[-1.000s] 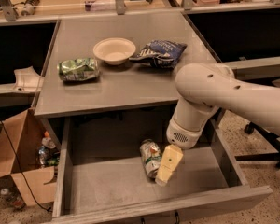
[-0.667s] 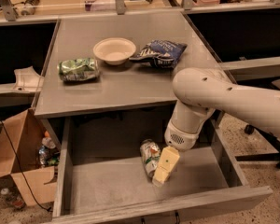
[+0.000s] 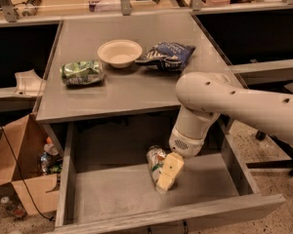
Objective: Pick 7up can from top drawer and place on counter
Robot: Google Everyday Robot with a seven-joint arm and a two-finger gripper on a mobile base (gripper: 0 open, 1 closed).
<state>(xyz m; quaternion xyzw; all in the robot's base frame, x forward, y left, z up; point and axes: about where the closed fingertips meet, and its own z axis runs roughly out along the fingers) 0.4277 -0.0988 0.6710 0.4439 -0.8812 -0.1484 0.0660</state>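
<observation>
Now the hand [image 3: 167,173], a pale cream blocky piece under a smooth white rounded arm [image 3: 219,99], is down inside the drawer [image 3: 112,194]. Pressed right against it, on its picture-left side, lies the can [image 3: 155,159]: a small green-and-white cylinder with a silver end, tilted on the flat grey floor. Is the hand clamped on it or spread? I cannot tell; it overlaps the can's lower half.

The drawer is a shallow grey wood-grain box, with its low front wall just below the hand and the side wall off to the hand's right. Above and beyond the hand runs the matte grey counter [image 3: 136,89]. Its front edge overhangs the back of the drawer and the arm's elbow bulges across its near corner.

Up there, far beyond the hand, sit a round cream bowl [image 3: 119,52], a crinkly blue bag [image 3: 167,55] and a shiny green bag [image 3: 82,72]. A cardboard box [image 3: 24,179] stands well off to the hand's left.

Since a second ago, the hand has edged slightly leftward onto the can; the can has barely moved.
</observation>
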